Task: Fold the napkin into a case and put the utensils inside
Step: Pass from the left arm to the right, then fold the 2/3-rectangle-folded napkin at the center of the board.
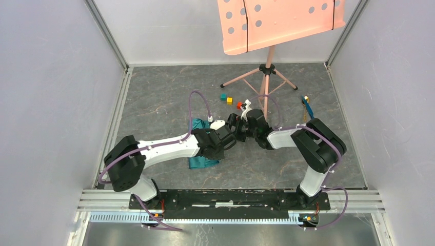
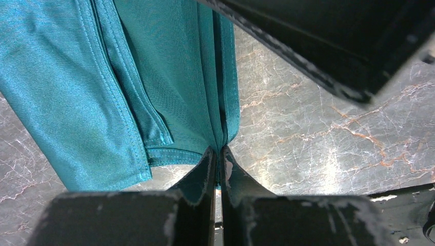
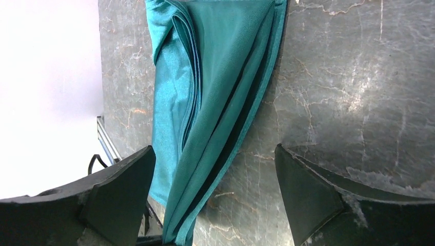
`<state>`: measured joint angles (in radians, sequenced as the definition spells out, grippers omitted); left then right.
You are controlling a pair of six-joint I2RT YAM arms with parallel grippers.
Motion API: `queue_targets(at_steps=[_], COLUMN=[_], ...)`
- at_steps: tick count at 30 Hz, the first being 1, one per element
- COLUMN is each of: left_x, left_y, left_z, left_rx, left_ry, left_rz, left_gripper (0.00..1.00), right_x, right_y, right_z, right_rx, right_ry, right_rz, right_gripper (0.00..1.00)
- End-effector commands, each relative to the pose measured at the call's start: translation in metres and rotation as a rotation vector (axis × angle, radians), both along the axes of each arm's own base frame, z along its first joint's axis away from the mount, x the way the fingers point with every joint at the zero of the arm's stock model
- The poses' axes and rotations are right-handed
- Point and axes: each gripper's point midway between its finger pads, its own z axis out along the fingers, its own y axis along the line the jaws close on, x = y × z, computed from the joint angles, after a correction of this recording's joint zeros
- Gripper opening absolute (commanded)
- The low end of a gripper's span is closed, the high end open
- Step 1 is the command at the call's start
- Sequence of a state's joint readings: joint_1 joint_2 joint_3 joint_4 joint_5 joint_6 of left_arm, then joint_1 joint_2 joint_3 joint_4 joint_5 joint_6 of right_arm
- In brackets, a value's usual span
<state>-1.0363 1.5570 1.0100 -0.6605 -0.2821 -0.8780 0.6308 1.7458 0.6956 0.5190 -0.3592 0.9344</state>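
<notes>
Folded teal napkin beneath the left arm, coloured cubes and utensils beyond.

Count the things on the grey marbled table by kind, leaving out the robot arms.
Teal-green cloth napkin: 1
Small coloured cubes (teal, yellow, red): 3
Slim utensils (bright blue, golden-brown): 2
Pink perforated music stand: 1
Total: 7

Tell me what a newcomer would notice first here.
The folded teal-green cloth napkin lies mid-scene, both arms meeting over it. The left fingers pinch shut on its edge; the right fingers stand wide open above it. A salmon-pink perforated music stand looms at the far side.
</notes>
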Motion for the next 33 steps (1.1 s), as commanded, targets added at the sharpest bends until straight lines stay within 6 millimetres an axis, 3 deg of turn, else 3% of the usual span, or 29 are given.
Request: queue_targets(at_steps=[1, 8, 15, 20, 24, 26, 27, 29, 31, 33], left_x=[0.006, 0.006, 0.005, 0.004, 0.004, 0.003, 0.002, 0.000, -0.003, -0.003], left_y=[-0.007, -0.010, -0.010, -0.011, -0.014, -0.018, -0.020, -0.026, -0.034, -0.035], left_z=[0.017, 0.018, 0.017, 0.015, 0.014, 0.013, 0.013, 0.014, 0.020, 0.029], left_rx=[-0.067, -0.081, -0.079, -0.082, -0.089, -0.105, -0.113, -0.147, -0.226, -0.301], left_ry=[-0.048, -0.047, -0.041, -0.035, -0.028, -0.023, -0.016, -0.003, 0.020, 0.038], left_rz=[0.008, 0.005, 0.003, 0.001, -0.003, -0.010, -0.013, -0.026, -0.042, -0.037], left_gripper=[0.02, 0.02, 0.02, 0.02, 0.02, 0.02, 0.04, 0.19, 0.44, 0.54], right_x=[0.008, 0.003, 0.007, 0.009, 0.011, 0.013, 0.014, 0.014, 0.014, 0.014], right_y=[0.021, 0.029, 0.032, 0.032, 0.032, 0.033, 0.033, 0.031, 0.027, 0.028], right_z=[0.014, 0.001, -0.007, -0.011, -0.011, -0.011, -0.010, -0.006, -0.006, -0.008], right_rx=[0.079, 0.091, 0.083, 0.073, 0.071, 0.066, 0.068, 0.062, 0.041, 0.032], right_ry=[-0.018, 0.002, -0.003, -0.008, -0.031, -0.062, -0.080, -0.150, -0.215, -0.242], right_rz=[0.012, 0.019, 0.014, 0.014, 0.013, 0.027, 0.041, 0.067, 0.089, 0.128], right_gripper=[0.90, 0.70, 0.61, 0.48, 0.30, 0.09, 0.00, 0.00, 0.00, 0.00])
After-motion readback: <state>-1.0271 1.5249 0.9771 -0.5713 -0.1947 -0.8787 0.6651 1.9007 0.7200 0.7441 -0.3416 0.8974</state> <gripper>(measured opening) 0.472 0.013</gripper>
